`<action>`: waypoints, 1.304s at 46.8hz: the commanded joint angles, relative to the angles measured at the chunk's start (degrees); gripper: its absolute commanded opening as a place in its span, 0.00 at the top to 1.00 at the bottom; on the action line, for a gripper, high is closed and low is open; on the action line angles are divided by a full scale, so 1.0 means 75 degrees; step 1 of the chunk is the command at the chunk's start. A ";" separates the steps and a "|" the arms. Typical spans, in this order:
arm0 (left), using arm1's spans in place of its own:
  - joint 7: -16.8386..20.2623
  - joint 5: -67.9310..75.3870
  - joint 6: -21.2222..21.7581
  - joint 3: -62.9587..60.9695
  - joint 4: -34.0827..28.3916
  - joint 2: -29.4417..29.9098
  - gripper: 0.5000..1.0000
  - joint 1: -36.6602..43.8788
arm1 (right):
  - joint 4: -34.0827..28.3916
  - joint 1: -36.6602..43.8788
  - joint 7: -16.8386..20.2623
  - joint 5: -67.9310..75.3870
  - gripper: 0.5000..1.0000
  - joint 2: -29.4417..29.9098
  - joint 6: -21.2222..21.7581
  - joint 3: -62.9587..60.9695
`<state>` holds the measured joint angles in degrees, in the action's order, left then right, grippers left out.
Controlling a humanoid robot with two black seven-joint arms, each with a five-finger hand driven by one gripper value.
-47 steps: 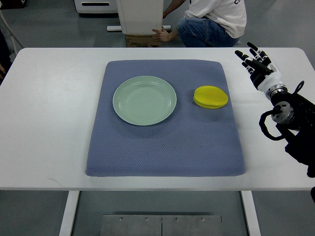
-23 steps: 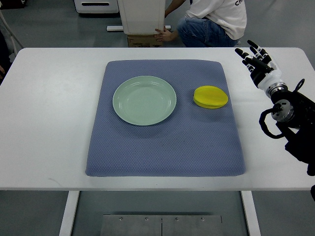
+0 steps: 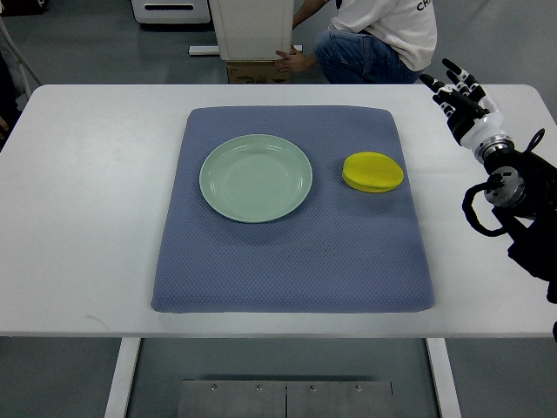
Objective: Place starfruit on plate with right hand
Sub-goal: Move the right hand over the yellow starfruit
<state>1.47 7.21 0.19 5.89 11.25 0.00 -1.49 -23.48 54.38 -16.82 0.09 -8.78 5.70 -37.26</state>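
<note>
Starfruit lay on mat beside plate; right hand hovered well apart at table edge, fingers spread, empty.

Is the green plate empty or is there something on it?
Empty. The green plate shows only its bare surface; the yellow starfruit lies beside it on the blue mat, apart from the plate.

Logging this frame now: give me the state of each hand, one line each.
Left hand: not in view.
Right hand: open, fingers spread, holding nothing, above the table's far right edge, apart from the starfruit.
</note>
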 commanded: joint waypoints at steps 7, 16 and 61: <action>0.0003 0.0000 -0.0002 0.0000 0.0000 0.0000 0.00 -0.0001 | 0.0026 0.0109 0.0005 0.0000 0.00 -0.0001 -0.0069 -0.0012; -0.0008 0.0000 -0.0002 0.0000 0.0000 0.0000 0.00 -0.0001 | 0.0049 0.0073 0.0040 0.0012 0.00 -0.0001 -0.0093 -0.0047; 0.0003 0.0000 -0.0002 0.0000 0.0000 0.0000 0.00 -0.0001 | -0.1087 0.0214 -0.0523 -0.0105 0.00 -0.0423 0.0048 0.1709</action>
<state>1.44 7.21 0.17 5.89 11.25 0.00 -1.49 -30.38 55.65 -20.70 -0.52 -11.45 6.95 -26.75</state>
